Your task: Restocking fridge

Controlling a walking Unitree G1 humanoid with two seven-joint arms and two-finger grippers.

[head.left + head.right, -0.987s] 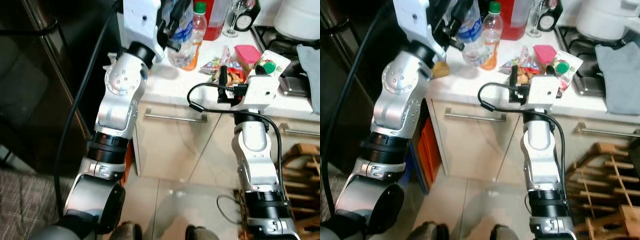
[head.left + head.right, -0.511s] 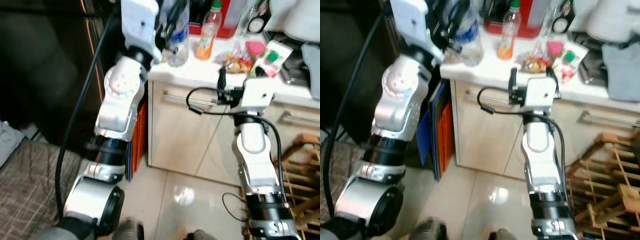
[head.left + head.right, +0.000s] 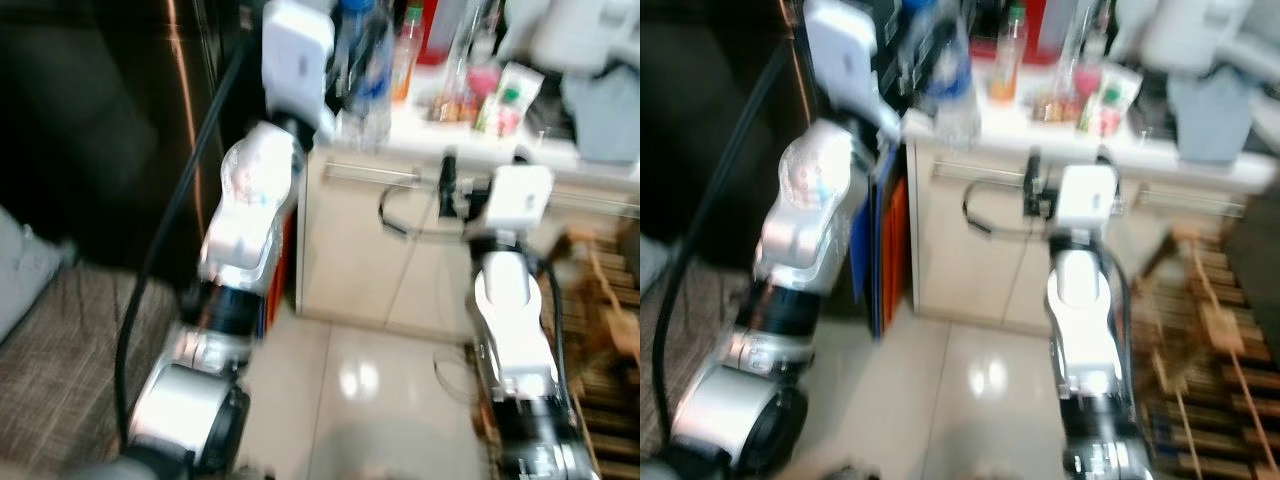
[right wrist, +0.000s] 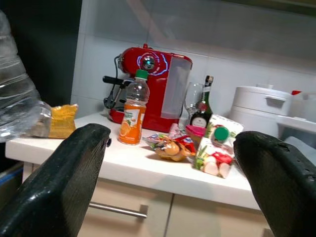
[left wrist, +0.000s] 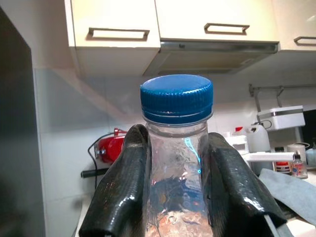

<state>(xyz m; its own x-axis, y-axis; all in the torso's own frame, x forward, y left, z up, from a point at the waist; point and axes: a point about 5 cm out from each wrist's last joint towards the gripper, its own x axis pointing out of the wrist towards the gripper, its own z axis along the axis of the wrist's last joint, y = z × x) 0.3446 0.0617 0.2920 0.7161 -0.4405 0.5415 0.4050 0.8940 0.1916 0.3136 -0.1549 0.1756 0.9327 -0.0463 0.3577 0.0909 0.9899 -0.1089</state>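
I am clamping my left end effector (image 5: 173, 197) on the clear plastic water bottle with the blue cap (image 5: 176, 98), its long axis standing upright between my black fingers (image 5: 121, 192). I am carrying it raised at the near corner of the white surface (image 4: 148, 170). The dark fridge front (image 3: 110, 130) is lying to my left, so the left arm is the nearer one. My right end effector (image 4: 168, 168) is hanging spread apart and empty, facing the orange juice bottle with the green cap (image 4: 132, 116) farther back.
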